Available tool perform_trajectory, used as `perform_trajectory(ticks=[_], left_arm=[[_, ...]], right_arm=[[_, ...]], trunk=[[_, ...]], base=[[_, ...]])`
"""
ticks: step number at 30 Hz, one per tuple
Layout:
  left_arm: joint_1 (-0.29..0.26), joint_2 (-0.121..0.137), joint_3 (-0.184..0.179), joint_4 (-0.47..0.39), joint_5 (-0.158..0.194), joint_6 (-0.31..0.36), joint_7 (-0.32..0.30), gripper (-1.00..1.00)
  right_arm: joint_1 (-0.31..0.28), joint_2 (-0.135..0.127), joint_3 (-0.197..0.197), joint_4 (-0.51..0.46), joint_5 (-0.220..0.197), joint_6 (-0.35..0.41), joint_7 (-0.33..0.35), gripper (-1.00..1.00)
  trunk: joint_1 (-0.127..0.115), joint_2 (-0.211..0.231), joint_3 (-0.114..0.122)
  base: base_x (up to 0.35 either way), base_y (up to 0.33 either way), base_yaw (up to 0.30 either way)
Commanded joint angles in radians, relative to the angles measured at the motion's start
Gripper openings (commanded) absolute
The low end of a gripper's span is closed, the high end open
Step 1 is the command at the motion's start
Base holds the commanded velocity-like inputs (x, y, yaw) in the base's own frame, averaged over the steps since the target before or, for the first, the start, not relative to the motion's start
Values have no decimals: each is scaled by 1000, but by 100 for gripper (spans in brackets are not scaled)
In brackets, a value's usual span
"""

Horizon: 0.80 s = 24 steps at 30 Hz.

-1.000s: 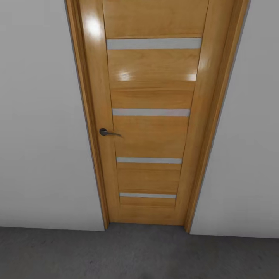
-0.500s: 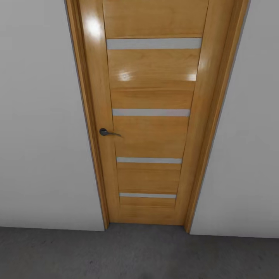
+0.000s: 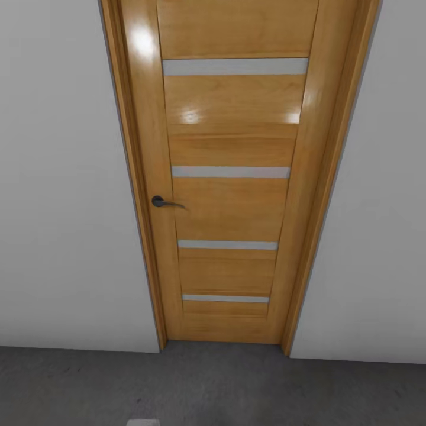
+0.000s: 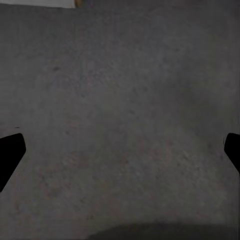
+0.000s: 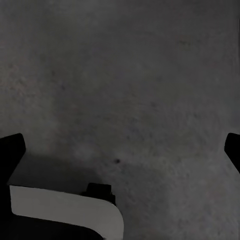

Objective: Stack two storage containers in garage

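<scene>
A: Head view?
B: Closed light wooden door (image 3: 228, 177) dead ahead, dark lever handle (image 3: 164, 203) on its left side, four pale horizontal strips across the panel. White wall (image 3: 59, 207) on both sides. Dark grey concrete floor (image 3: 236, 390) runs along the bottom, so this is the garage

A: Any change from a second ago?
B: Door, walls and floor sit exactly where they were, camera hasn't shifted. One difference: a small pale grey slab (image 3: 142, 422) has appeared at the bottom edge, left of centre. Can't tell what it is

A: Left wrist?
B: Left gripper (image 4: 120, 150) points at bare speckled concrete. Two dark fingertips (image 4: 10, 155) show at opposite edges, spread wide, nothing between them. A thin strip of white wall and a sliver of door wood at the far end of the floor

A: Right wrist?
B: Right gripper (image 5: 120, 150) likewise splayed wide and empty, fingertips (image 5: 11, 150) at the edges, over concrete. A white curved robot part (image 5: 65, 210) with a small black block (image 5: 100, 192) lies under it

A: Containers?
B: Neither orange-red bin visible in these views
</scene>
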Motion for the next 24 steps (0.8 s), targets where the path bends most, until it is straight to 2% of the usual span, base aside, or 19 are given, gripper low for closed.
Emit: perform_trajectory(ticks=[1, 6, 8, 9, 11, 16, 17, 19, 20, 24], left_arm=[[-18, -1, 0, -6, 0, 10, 8, 100], [-119, -3, 0, -13, 2, 46, 16, 100], [-209, -14, 0, -14, 3, 97, 18, 100], [-227, -18, 0, -14, 3, 107, 18, 100], [-297, -35, 0, -13, 2, 138, 18, 100], [-415, -45, 0, -13, 4, 162, 16, 100], [-448, -45, 0, -12, 11, 164, 16, 100], [-478, -46, 0, -11, 24, 166, 15, 100], [-527, -47, 0, -9, 62, 169, 13, 100], [-570, -49, 0, 16, 126, 169, 9, 100]], right_arm=[[6, 0, 0, 4, 5, -23, 4, 100], [23, -1, 0, 4, 5, -63, 65, 100], [26, -1, 0, 4, 5, -70, 91, 100], [27, -1, 0, 4, 5, -71, 95, 100], [27, -1, 0, 4, 5, -71, 99, 100], [27, -1, 0, 4, 5, -72, 102, 100], [27, -1, 0, 4, 5, -72, 103, 100], [27, -1, 0, 4, 5, -72, 103, 100], [27, -1, 0, 4, 4, -72, 103, 100], [27, -1, 0, 4, 5, -72, 103, 100]], trunk=[[0, -1, -1], [0, -1, -1], [0, -1, -1], [0, -1, -1], [0, -1, -1], [0, -1, -1], [0, -1, -1], [0, -1, -1], [0, -1, -1], [0, -1, -1]], base=[[0, 0, 0], [0, 0, 0], [0, 0, 0], [0, 0, 0], [0, 0, 0], [0, 0, 0], [0, 0, 0], [0, 0, 0], [0, 0, 0], [0, 0, 0]])
